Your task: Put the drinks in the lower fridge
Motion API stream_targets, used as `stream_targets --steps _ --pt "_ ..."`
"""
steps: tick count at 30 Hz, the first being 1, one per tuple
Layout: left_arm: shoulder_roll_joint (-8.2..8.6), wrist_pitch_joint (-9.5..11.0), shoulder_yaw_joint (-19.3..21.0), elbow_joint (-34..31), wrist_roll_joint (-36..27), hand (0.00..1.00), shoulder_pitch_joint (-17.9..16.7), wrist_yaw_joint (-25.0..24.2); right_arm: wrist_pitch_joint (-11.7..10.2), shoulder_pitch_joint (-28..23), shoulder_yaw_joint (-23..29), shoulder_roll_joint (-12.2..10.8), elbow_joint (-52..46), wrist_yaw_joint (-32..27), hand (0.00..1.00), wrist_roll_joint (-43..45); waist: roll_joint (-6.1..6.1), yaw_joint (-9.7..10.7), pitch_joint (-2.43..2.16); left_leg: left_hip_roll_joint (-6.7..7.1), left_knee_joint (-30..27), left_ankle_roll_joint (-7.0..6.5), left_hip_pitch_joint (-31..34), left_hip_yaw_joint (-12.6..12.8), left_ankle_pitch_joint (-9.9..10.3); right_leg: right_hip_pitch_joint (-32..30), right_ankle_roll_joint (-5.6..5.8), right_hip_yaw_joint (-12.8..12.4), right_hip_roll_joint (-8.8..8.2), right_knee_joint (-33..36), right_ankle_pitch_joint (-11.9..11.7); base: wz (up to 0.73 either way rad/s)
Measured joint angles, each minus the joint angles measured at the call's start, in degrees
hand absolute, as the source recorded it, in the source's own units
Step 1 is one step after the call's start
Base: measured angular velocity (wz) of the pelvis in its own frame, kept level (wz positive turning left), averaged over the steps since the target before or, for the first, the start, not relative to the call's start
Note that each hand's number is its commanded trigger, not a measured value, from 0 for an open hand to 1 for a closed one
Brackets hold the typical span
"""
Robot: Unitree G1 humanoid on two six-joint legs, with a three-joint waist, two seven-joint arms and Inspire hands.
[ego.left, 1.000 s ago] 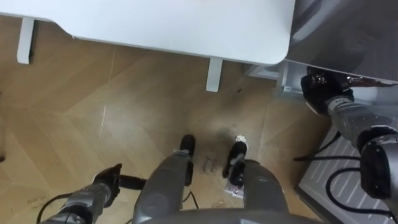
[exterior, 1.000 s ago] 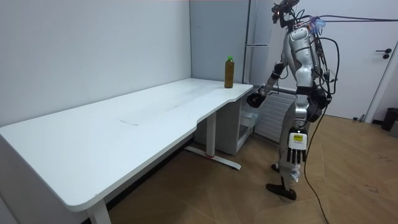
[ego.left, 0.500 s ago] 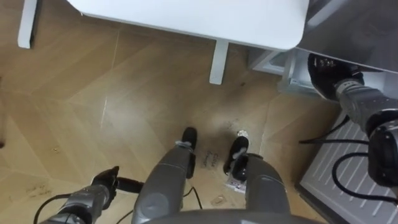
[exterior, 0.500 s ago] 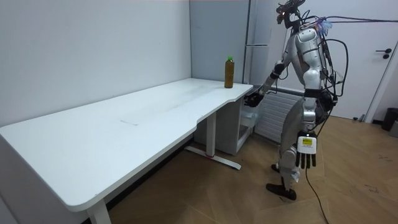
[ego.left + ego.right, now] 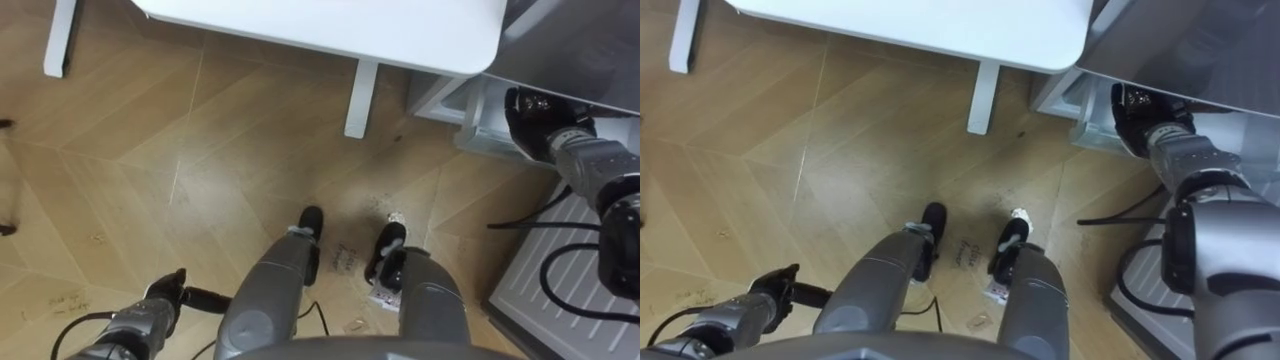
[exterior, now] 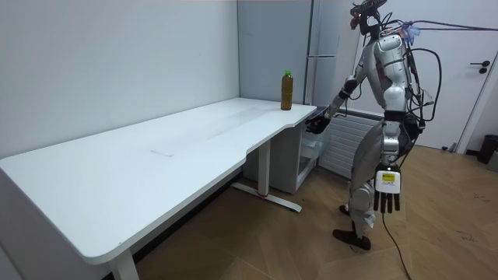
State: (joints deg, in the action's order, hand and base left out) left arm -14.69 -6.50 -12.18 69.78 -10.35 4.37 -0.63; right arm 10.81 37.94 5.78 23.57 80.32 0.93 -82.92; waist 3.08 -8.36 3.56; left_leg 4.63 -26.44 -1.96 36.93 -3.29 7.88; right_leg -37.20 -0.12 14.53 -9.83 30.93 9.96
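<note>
left hand (image 5: 165,296) at 7 o'clock, hanging low, fingers straight and apart | surface (image 5: 330,25) at 12 o'clock | bottle (image 6: 286,90) upright on surface's far corner, near fridge (image 6: 268,47) | right hand (image 5: 530,108) at 2 o'clock, raised beside surface's corner, its grasp state cannot be told

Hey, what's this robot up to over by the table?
A humanoid robot stands at the far end of a white table, beside a tall grey fridge. Its job is to put drinks in the fridge's lower part. One green-capped bottle stands upright on the table's end, untouched. The robot's right hand reaches out low toward the fridge, just past the table's corner; whether it holds anything I cannot tell. Its left hand hangs open at its side.
</note>
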Motion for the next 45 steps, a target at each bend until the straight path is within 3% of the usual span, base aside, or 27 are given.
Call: stream_targets --steps 21,22,23,33,38,45 --pt "0.0 -0.6 -3.9 0.0 -0.1 0.0 0.9 1.7 -0.1 0.0 -2.1 0.1 0.0 -3.8 0.0 -2.8 -0.21 0.1 -0.13 -0.34 -0.3 -0.05 -0.8 1.6 0.0 0.1 -0.06 -1.5 0.13 0.8 -0.1 -0.02" --pt "0.05 -0.6 -3.9 0.0 -0.1 0.0 0.9 1.7 -0.1 0.1 -1.8 0.1 0.0 -4.2 0.64 -2.9 -0.21 0.1 -0.14 -0.37 -0.3 -0.06 -0.9 1.7 0.0 0.1 -0.05 -1.7 0.14 0.8 -0.1 -0.04" --pt "0.06 -0.6 -3.8 0.0 -0.1 0.0 1.0 1.7 -0.1 0.2 -1.6 0.1 0.0 -4.8 1.0 -3.4 -0.22 0.1 -0.14 -0.4 -0.2 -0.07 -1.0 1.9 0.0 0.1 -0.04 -1.8 0.14 0.8 -0.1 -0.03" --pt "0.02 -0.6 -3.8 0.0 -0.1 0.0 1.0 1.6 -1.2 0.0 0.1 0.2 0.0 -6.3 1.0 -5.0 -0.4 0.8 -0.25 -0.97 0.0 -0.24 -1.4 3.1 -0.1 0.3 -0.09 -1.8 0.21 0.6 -0.3 -0.02" --pt "0.02 -0.6 -3.8 0.0 -0.1 0.0 0.9 1.1 -1.5 0.0 0.2 0.2 0.0 -6.3 1.0 -5.0 -1.02 1.8 -0.62 -0.92 0.0 -0.24 -1.4 3.1 -0.1 0.4 -0.15 -1.8 0.38 0.6 -0.4 0.0" --pt "0.02 -0.5 -3.8 -0.1 -0.1 0.0 0.9 1.0 -1.6 -0.7 0.2 0.2 0.0 -6.2 1.0 -5.0 -1.17 2.1 -0.71 -1.19 0.2 -0.22 -1.9 3.0 -0.1 1.2 -0.13 -1.8 0.84 -0.5 -0.5 0.0"
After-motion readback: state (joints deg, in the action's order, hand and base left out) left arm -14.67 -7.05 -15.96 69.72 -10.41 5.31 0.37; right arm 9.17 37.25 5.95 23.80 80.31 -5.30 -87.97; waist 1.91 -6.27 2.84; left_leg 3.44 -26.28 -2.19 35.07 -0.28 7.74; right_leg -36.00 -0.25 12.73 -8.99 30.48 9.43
